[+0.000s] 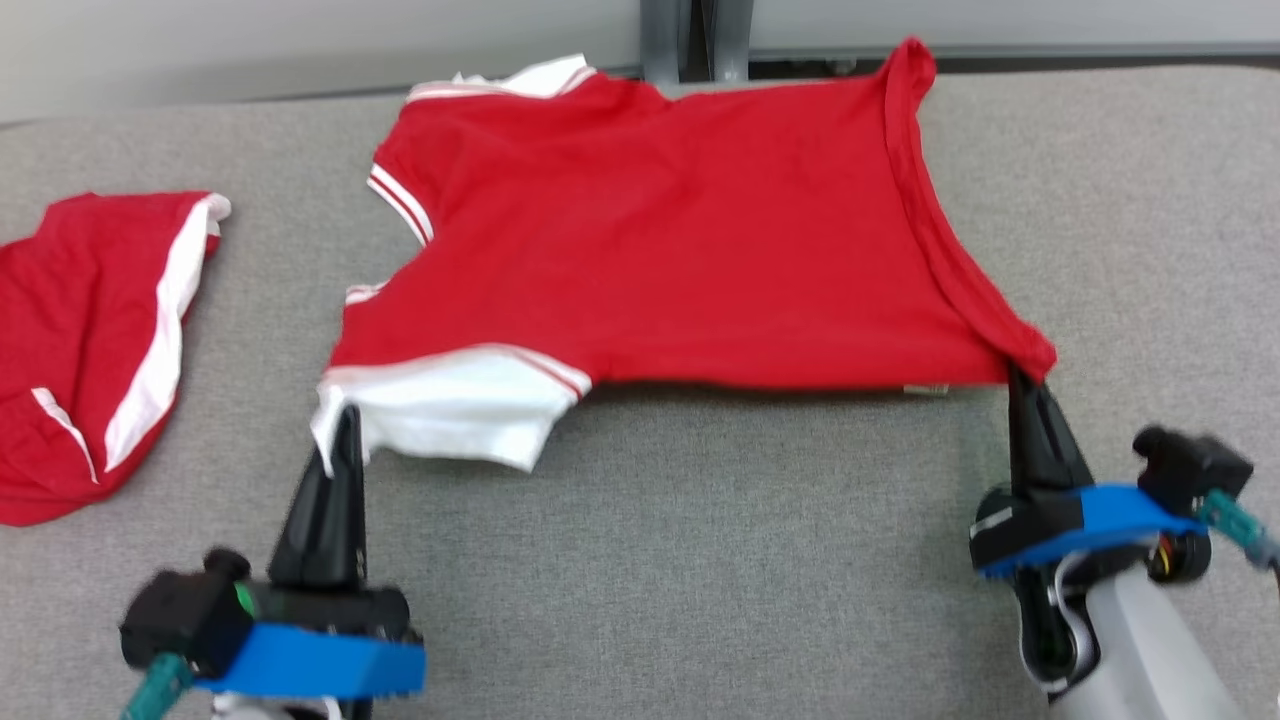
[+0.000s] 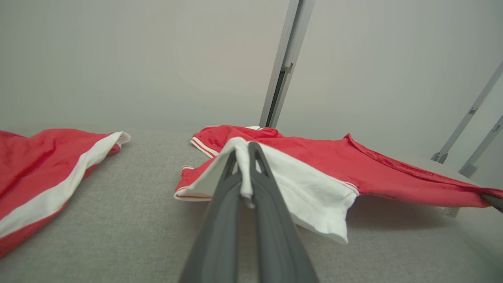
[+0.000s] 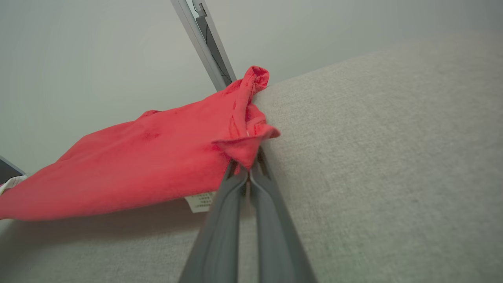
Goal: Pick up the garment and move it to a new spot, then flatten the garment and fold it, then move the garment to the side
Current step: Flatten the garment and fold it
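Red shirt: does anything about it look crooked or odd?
Yes. The red shirt has its near edge lifted off the grey table, pinched by the left pincer and right pincer; a white label pokes out below.

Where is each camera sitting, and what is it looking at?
Head view: on the head, looking down at the red shirt; left gripper and right gripper show.
Left wrist view: on the left wrist, looking along its fingers, shut on the white sleeve.
Right wrist view: on the right wrist, along its fingers, shut on a red corner.
All three share the shirt.
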